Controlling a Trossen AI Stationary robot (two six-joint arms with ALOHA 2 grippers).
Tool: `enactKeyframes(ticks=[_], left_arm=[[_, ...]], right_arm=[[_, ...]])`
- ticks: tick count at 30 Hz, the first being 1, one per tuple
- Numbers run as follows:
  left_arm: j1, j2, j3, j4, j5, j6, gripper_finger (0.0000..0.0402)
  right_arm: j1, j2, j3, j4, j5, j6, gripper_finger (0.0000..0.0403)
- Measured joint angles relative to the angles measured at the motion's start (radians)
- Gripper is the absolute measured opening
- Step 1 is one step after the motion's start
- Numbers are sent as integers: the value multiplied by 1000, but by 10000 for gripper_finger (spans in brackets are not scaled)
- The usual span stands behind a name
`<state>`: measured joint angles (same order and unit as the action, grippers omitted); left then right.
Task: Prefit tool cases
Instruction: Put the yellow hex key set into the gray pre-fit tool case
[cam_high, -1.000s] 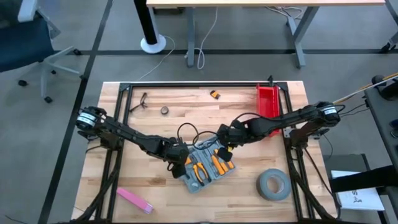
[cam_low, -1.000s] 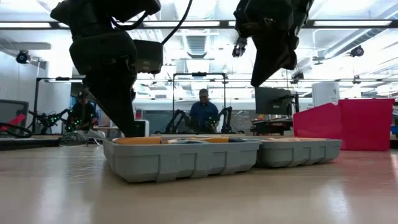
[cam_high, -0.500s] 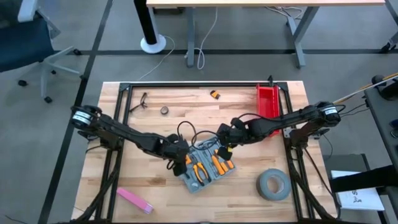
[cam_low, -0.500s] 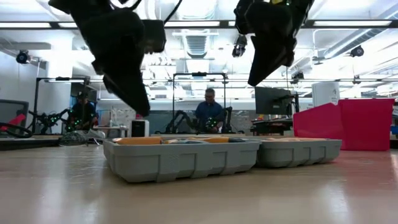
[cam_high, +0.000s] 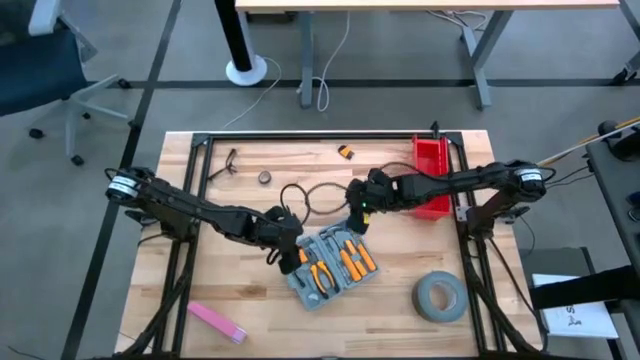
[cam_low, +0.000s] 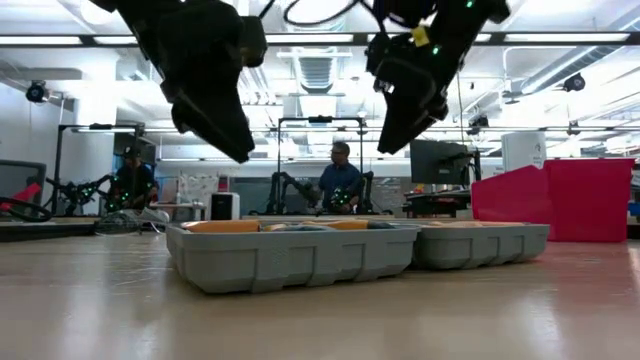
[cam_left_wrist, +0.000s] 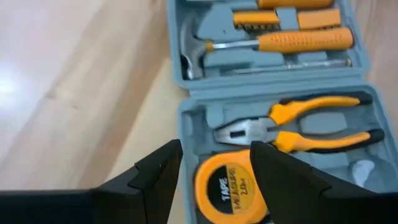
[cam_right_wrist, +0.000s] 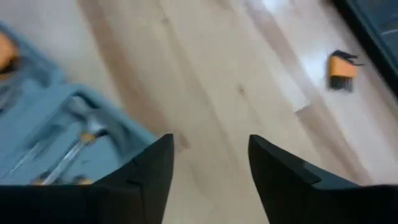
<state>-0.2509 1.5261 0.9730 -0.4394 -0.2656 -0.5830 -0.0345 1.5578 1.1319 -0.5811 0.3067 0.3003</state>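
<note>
The tool case (cam_high: 330, 266) lies open and flat on the table (cam_high: 250, 300), towards its near edge, and serves as the landmark here. One half holds a yellow tape measure (cam_left_wrist: 228, 185) and orange-handled pliers (cam_left_wrist: 311, 124); the other half holds a hammer (cam_left_wrist: 249, 46) with an orange grip and a few smaller orange pieces, cut off at the frame edge, that may be bits or drivers. From table height only the case's grey ribbed walls show, with slivers of orange above the rim.

Just beside the case on its left, the left gripper (cam_high: 285, 248) hovers over the tape-measure end, fingers (cam_left_wrist: 155, 171) spread apart, holding nothing. A pink flat object (cam_high: 215, 322) lies nearer than the case, off to its left, and a grey tape roll (cam_high: 439, 297) sits to the case's right.

Beyond the case, the right gripper (cam_high: 357, 215) hangs above bare wood, released and empty, clear of the case's far edge. Farther back stands a red bin (cam_high: 432, 165); its contents cannot be made out. A small orange-and-black item (cam_right_wrist: 341, 67) lies beyond the case.
</note>
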Motion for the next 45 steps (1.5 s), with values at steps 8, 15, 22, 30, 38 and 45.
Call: enactKeyframes(ticks=[8,15,22,30,38,45], left_arm=[[5,-58,-5,10,-156,68,204],[104,-76,-5,50,-180,195,204],[289,-76,-5,78,-75,255,204],[387,-76,-5,164,-5,258,204],[387,-76,-10,343,-70,261,204],[402,-76,-51,466,-147,298,204]], right_arm=[[-189,0,-42,98,-81,-127,223],[-360,18,-66,223,-177,-225,224],[-494,78,-23,247,-183,-233,218],[-536,100,19,239,-183,-279,230],[-579,123,97,155,-287,-267,224],[-605,268,222,52,-288,-289,218]])
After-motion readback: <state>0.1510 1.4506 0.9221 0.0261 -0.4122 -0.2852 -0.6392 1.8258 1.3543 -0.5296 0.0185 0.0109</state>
